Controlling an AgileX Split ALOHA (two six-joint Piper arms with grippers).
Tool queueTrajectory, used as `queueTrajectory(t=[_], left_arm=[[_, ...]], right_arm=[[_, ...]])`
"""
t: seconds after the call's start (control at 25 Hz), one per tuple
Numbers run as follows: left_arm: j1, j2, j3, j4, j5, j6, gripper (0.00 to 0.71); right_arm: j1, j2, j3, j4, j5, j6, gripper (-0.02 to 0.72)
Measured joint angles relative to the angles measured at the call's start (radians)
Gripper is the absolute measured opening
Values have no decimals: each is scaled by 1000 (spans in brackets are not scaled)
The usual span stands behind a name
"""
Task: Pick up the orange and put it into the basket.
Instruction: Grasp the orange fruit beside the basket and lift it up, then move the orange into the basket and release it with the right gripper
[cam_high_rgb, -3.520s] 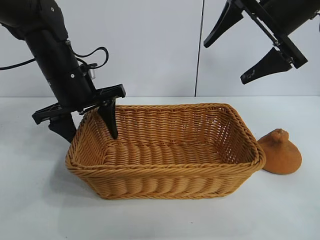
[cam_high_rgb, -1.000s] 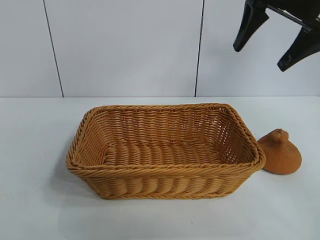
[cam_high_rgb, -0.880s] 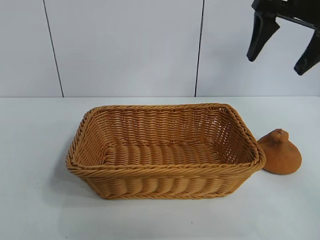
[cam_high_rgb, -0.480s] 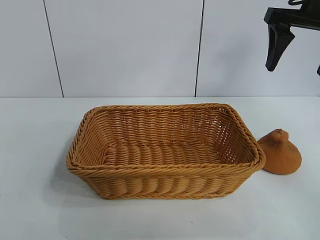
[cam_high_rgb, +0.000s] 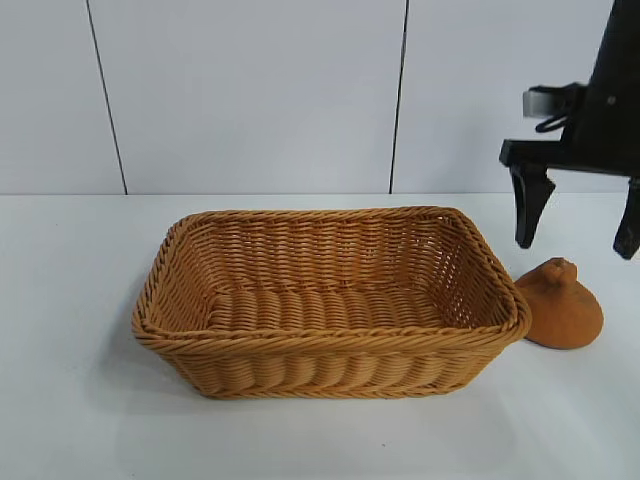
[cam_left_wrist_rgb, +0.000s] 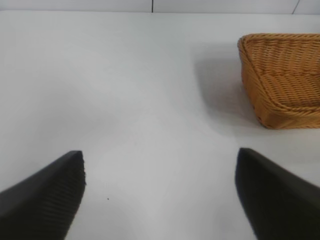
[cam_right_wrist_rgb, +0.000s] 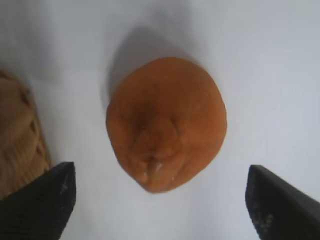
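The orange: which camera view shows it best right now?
The right wrist view: it looks straight down on the orange, whole and unobstructed, between the open right end effector fingers. The exterior view shows the orange from the side, beside the basket. The left wrist view does not show it.

The basket (cam_high_rgb: 330, 300) is woven wicker, the orange (cam_high_rgb: 561, 305) matt and dimpled, the table (cam_high_rgb: 70, 400) smooth white.

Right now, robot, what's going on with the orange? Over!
Right end effector open, above orange. Orange on table beside basket. Left end effector open, away over bare table. Nothing in the way.
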Motion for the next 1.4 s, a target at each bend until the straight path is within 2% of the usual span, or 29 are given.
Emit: queueTrajectory(t=[0.08, 0.12, 0.16, 0.2, 0.32, 0.36, 0.56, 0.8, 1.04, 1.2, 1.4], left_arm=[[0, 0, 0, 0, 0, 0, 584], [0, 0, 0, 0, 0, 0, 584], [0, 0, 0, 0, 0, 0, 583], [0, 0, 0, 0, 0, 0, 583], [0, 0, 0, 0, 0, 0, 582], [0, 0, 0, 0, 0, 0, 582], [0, 0, 0, 0, 0, 0, 582], [0, 0, 0, 0, 0, 0, 582], [0, 0, 0, 0, 1, 0, 582], [0, 0, 0, 0, 1, 0, 582], [0, 0, 0, 0, 1, 0, 582]], right_arm=[[0, 57, 0, 0, -26, 18, 627], [0, 75, 0, 0, -30, 21, 603], [0, 91, 0, 0, -31, 23, 548], [0, 100, 0, 0, -31, 23, 476], [0, 92, -9, 0, -15, 23, 113], [0, 81, -16, 0, -2, 23, 55], [0, 9, -72, -3, 33, 20, 45], [0, -134, -228, -2, 60, 20, 45], [20, -186, -274, 66, 67, 22, 45], [114, -186, -274, 100, 75, 22, 45], [298, -186, -274, 112, 64, 24, 45]])
